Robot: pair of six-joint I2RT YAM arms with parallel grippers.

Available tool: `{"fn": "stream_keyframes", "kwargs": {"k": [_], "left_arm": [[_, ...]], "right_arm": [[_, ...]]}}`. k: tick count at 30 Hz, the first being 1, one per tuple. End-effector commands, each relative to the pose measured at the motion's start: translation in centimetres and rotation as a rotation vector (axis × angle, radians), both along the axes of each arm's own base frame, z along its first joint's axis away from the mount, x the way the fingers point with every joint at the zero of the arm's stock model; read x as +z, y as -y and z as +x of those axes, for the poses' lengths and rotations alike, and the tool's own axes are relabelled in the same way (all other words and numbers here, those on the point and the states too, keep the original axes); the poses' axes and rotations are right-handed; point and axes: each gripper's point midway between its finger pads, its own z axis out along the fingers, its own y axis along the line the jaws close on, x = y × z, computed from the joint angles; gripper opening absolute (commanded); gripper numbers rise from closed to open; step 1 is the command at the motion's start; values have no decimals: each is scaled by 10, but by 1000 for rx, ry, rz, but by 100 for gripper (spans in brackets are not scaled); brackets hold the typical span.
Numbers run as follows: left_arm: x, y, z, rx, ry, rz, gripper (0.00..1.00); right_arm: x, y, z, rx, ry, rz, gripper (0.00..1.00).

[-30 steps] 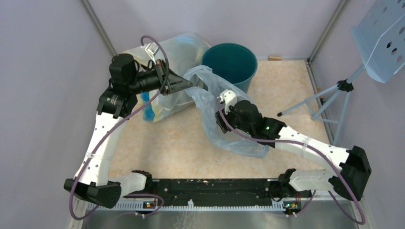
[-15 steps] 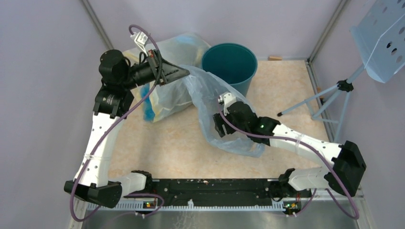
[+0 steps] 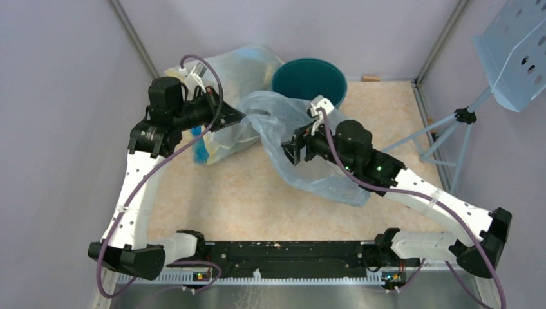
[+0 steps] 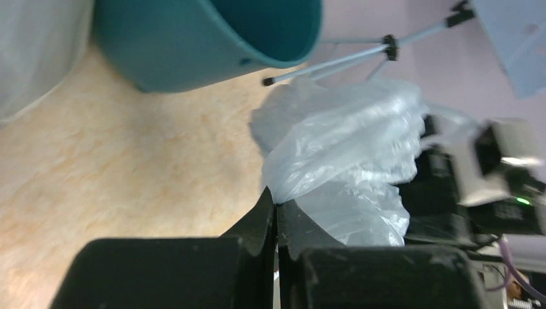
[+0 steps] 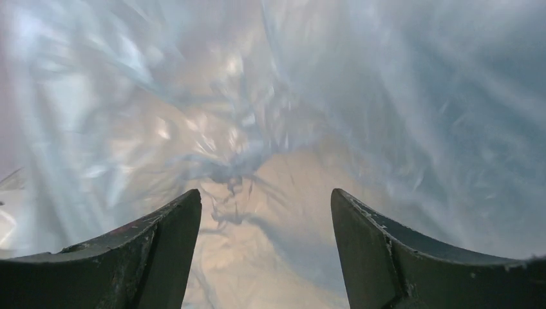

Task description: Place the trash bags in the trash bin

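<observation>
The pale-blue translucent trash bag (image 3: 281,117) hangs stretched between my two arms and is clear of the table. My left gripper (image 3: 242,118) is shut on the bag's upper edge, left of the dark teal trash bin (image 3: 309,78). The left wrist view shows the closed fingertips (image 4: 275,203) pinching the bag (image 4: 341,141), with the bin (image 4: 193,38) beyond. My right gripper (image 3: 293,147) is open and pushed against or into the bag below the bin. The right wrist view shows only bag film (image 5: 193,116) ahead of the spread gripper (image 5: 265,201), nothing between the fingers.
A large yellowish translucent bag (image 3: 239,67) with blue items lies behind my left gripper, next to the bin. A tripod (image 3: 451,119) with a perforated pale-blue panel (image 3: 515,51) stands at the right. Walls close in at the back and both sides.
My right arm has risen and moved back toward the bin, its open gripper pushing into the bag. My left gripper, still pinching the bag, has come down and slightly forward.
</observation>
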Motion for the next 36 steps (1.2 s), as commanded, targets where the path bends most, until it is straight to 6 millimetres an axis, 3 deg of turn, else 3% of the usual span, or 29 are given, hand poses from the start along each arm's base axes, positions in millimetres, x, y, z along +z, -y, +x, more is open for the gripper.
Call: {"fn": "stream_keyframes", "kwargs": {"k": [1,5,8,11,14,18,22,25,27,29,32,36], "left_arm": [[-49,-24,9,123,-104,141,0],[-77,-42,12,225,-168,211,0],[-97,-49,11,250,-219,246,0],[-114,-35,3,163,-263,208,0],[-120,-18,-7,63,-301,124,0],[-128,-20,-10,90,-333,117,0],[-120,-40,-7,206,-297,197,0],[-110,-49,-5,268,-259,207,0],[-109,-56,-5,304,-255,228,0],[-112,-60,-5,325,-264,244,0],[-107,-51,2,284,-236,204,0],[-85,-44,18,266,-164,165,0]], "right_arm": [[56,0,-24,119,159,134,75],[77,15,-24,69,208,200,86],[86,20,-18,20,200,235,88],[114,17,-24,37,183,381,97],[145,3,-36,140,187,547,97],[173,-4,-20,96,186,594,96],[167,22,8,-108,213,440,94],[153,35,7,-138,197,280,94],[147,41,0,-131,117,285,98],[143,32,-15,-37,26,332,97],[128,9,-34,82,-119,400,88],[83,-9,-47,145,-288,318,85]]}}
